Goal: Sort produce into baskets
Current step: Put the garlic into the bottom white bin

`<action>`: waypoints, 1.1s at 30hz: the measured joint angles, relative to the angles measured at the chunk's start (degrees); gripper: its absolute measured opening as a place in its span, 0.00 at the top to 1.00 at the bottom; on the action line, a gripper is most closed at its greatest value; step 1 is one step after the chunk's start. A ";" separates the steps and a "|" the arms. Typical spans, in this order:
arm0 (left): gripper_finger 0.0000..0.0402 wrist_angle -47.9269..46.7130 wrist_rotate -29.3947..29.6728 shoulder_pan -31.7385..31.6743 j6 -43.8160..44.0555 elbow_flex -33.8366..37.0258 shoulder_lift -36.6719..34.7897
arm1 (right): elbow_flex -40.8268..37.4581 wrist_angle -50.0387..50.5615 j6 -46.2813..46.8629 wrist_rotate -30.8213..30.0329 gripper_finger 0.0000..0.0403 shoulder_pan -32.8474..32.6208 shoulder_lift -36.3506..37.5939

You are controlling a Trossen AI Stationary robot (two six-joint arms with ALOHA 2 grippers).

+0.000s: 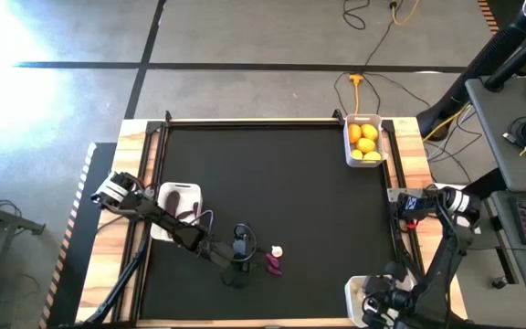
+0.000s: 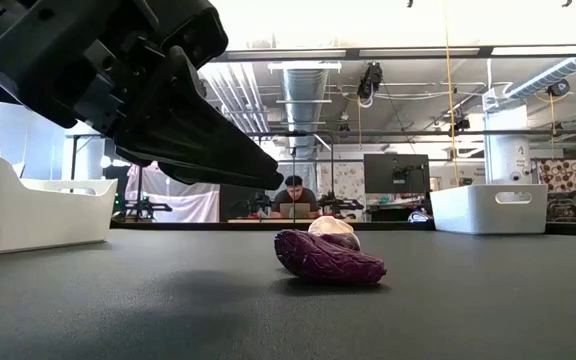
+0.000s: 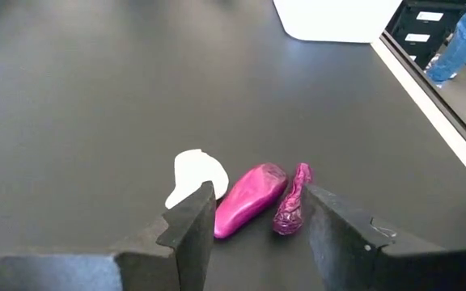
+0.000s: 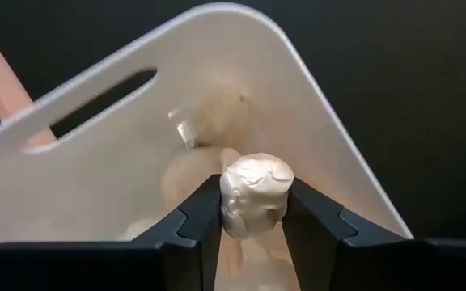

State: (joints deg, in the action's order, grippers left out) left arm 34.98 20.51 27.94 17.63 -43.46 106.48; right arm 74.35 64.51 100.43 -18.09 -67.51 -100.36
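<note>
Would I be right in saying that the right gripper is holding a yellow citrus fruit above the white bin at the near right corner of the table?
Not quite. The right gripper is shut on a whitish garlic bulb, not a yellow citrus fruit, as the right wrist view shows. It is indeed above the white bin at the near right corner.

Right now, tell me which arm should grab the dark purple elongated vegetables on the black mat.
Left. The left gripper is open right at the purple vegetables; the right gripper is shut on a whitish garlic bulb above its white plastic bin.
</note>
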 joint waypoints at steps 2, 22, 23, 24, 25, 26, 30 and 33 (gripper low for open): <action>0.59 0.00 -0.02 0.00 0.02 0.00 0.00 | 0.00 -0.04 -0.57 -0.18 0.71 0.42 -0.03; 0.59 -0.42 -0.99 0.11 0.89 0.00 -0.38 | 12.32 14.13 -4.72 0.28 0.51 2.83 4.39; 0.59 -0.36 -1.55 0.11 0.87 0.00 -0.62 | 13.67 15.31 -6.00 -1.04 0.51 3.38 4.46; 0.59 -0.25 -1.57 0.13 0.85 0.00 -0.78 | 14.99 16.17 -7.76 -2.50 0.51 4.00 4.46; 0.59 -0.26 -1.59 0.13 0.85 0.00 -0.91 | 16.09 16.53 -9.74 -3.99 0.51 4.67 4.46; 0.59 -0.26 -1.59 0.13 0.85 0.00 -0.96 | 17.08 16.55 -12.17 -5.34 0.51 5.49 4.46; 0.59 -0.40 -1.62 0.13 0.74 0.00 -1.04 | 19.68 15.47 -21.25 -8.34 0.51 9.62 4.46; 0.59 -0.71 -1.62 0.24 0.81 0.00 -1.11 | 20.15 12.71 -29.22 -9.57 0.51 13.10 4.44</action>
State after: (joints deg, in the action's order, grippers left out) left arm 34.28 18.90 28.19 18.44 -43.46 105.37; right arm 94.50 77.22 71.20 -27.66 -54.41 -95.92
